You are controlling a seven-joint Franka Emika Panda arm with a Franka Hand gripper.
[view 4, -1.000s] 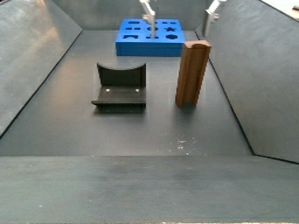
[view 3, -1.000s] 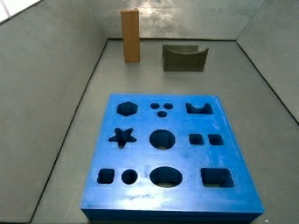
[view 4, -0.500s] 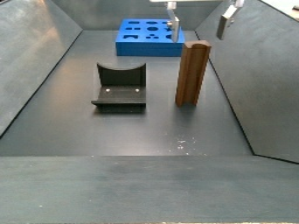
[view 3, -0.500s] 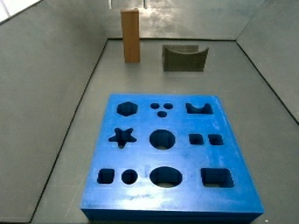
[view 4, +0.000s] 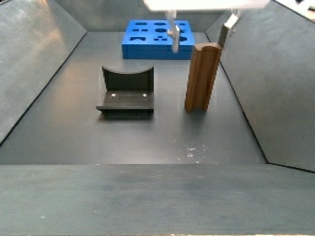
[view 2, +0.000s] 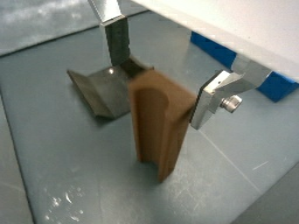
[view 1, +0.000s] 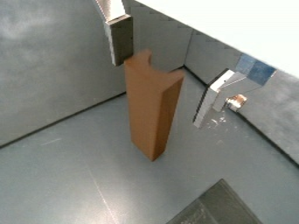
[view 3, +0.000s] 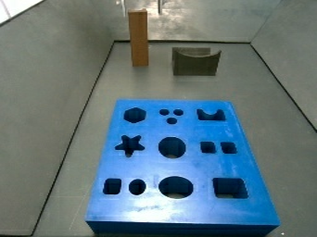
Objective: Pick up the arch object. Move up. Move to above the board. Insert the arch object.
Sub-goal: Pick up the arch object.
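The arch object (view 3: 139, 39) is a tall orange-brown block standing upright at the far end of the floor; it also shows in a side view (view 4: 202, 78) and in both wrist views (view 1: 152, 114) (view 2: 158, 136). My gripper (view 4: 204, 39) is open, one finger on each side of the block's top, with gaps on both sides, as both wrist views (view 1: 160, 87) (view 2: 158, 98) show. In a side view the gripper (view 3: 146, 7) is only partly in frame. The bright-blue board (view 3: 198, 168) with dark cut-outs lies flat, apart from the block, and shows in another side view (view 4: 142, 52).
A low dark olive-grey piece with a U-shaped notch (view 3: 195, 61) sits beside the arch object, also seen in a side view (view 4: 125, 90) and a wrist view (view 2: 100, 92). Grey walls enclose the floor on all sides.
My gripper has moved a little sideways and come down, so its open fingers now flank the block's top. The block, board and olive piece have not moved.
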